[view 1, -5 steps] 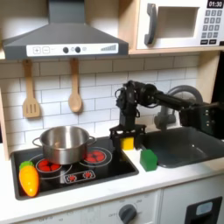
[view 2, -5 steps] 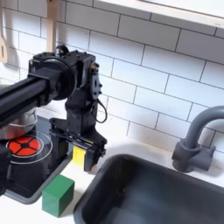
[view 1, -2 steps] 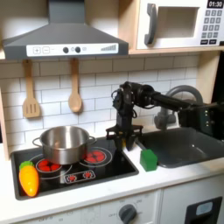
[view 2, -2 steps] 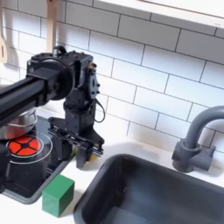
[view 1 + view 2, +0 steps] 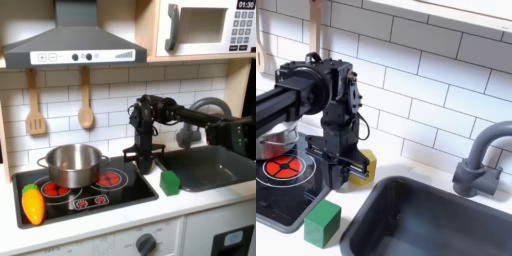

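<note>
- Pincer [image 5: 144, 152] [image 5: 349, 165] — we find it low over the bench, between the stove and the sink, at the end of the black arm [image 5: 200, 118] that reaches in from the first exterior view's right. Its jaws are drawn nearly together; the fingers show in the second exterior view.
- Yellow block [image 5: 367, 163] — in the second exterior view it shows just beside the pincer, on that side nearer the sink, on the bench, clear of the backsplash. Whether the pincer touches it we cannot tell.
- Green block [image 5: 169, 182] [image 5: 322, 222] — on the bench [image 5: 200, 205] in front of the pincer, apart from it, beside the sink's near corner.
- Sink [image 5: 213, 168] [image 5: 421, 225] — dark basin to the pincer's right in both exterior views, with a grey faucet [image 5: 478, 165] behind it.
- Stove [image 5: 85, 200] — black top with red burners, to the first exterior view's left of the pincer.
- Steel pot [image 5: 72, 163] — stands on the stove's rear burner, well apart from the pincer.
- Orange-and-yellow toy vegetable [image 5: 33, 203] — lies at the stove's left front edge in the first exterior view.
- Two wooden utensils [image 5: 85, 104] — hang on the tiled wall above the pot.
</note>
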`<state>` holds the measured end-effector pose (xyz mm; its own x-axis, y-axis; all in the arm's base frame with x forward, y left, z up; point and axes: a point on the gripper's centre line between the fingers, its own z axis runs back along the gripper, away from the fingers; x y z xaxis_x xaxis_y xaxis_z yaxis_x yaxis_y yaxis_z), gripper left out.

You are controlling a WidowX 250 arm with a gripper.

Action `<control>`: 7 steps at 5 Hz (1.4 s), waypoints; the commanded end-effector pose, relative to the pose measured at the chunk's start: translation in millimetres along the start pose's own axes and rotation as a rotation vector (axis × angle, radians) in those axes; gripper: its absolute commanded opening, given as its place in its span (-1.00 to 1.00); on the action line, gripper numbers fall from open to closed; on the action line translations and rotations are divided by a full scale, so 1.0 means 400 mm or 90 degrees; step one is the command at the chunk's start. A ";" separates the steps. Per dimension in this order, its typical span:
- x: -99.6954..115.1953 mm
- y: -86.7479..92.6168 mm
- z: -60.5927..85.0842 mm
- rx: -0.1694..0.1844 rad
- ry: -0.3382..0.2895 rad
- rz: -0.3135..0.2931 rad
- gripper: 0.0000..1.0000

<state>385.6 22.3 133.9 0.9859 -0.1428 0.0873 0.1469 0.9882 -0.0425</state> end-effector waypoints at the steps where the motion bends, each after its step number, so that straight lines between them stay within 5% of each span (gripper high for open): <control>1: -0.017 0.007 0.021 0.011 0.008 -0.056 1.00; 3: -0.012 0.013 0.064 0.015 -0.021 -0.107 1.00; 7: 0.007 -0.023 0.064 0.026 -0.033 -0.148 1.00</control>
<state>384.6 13.3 159.9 0.9209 -0.3633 0.1415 0.3640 0.9311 0.0213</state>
